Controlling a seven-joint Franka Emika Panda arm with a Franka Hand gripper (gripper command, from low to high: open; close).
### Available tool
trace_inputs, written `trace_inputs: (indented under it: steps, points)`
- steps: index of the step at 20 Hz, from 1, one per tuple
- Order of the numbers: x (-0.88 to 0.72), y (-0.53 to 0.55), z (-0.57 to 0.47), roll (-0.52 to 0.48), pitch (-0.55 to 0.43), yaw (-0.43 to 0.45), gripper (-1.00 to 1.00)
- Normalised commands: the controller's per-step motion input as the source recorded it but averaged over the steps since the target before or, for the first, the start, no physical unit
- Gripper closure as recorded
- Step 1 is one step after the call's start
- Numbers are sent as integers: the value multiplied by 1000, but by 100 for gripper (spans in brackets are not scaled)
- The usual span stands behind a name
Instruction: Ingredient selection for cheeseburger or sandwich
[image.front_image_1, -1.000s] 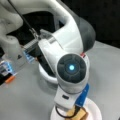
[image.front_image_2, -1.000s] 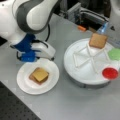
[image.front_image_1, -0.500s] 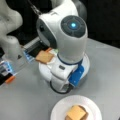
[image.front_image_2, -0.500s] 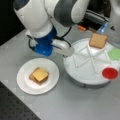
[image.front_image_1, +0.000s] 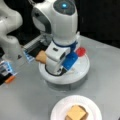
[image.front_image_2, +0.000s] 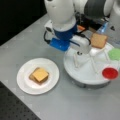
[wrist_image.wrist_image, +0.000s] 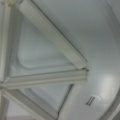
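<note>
End effector has moved over divided tray; grip state cannot be told.

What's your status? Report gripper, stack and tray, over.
Gripper hidden behind the arm, over the divided tray. Stack on paper plate, cheese on top. Toast slice, lettuce, red disc in tray.

A robotics lab bench: a white Panda arm hangs over a bare grey metal tabletop, backed by black screening. Directly under its gripper sits a white round divided tray holding toy food. A white paper plate lies well off toward a front view's left. Beyond the gripper, toward a front view's left, blue-trimmed equipment crowds the table edge.
</note>
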Motion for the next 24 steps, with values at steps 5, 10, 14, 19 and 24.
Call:
trace_inputs:
  steps: [5,10,14,19,24]
  points:
    - [-367,180,-70,-8,-181,-283,-100]
    - [-334,301,-84,-18,-166,-237,-100]
    - [-276,254,-89,-26,-169,-180,-100]
    - [-286,193,-167,-39,-176,-149,-100]
    - [-289,178,-211,-42,-197,-142,-100]
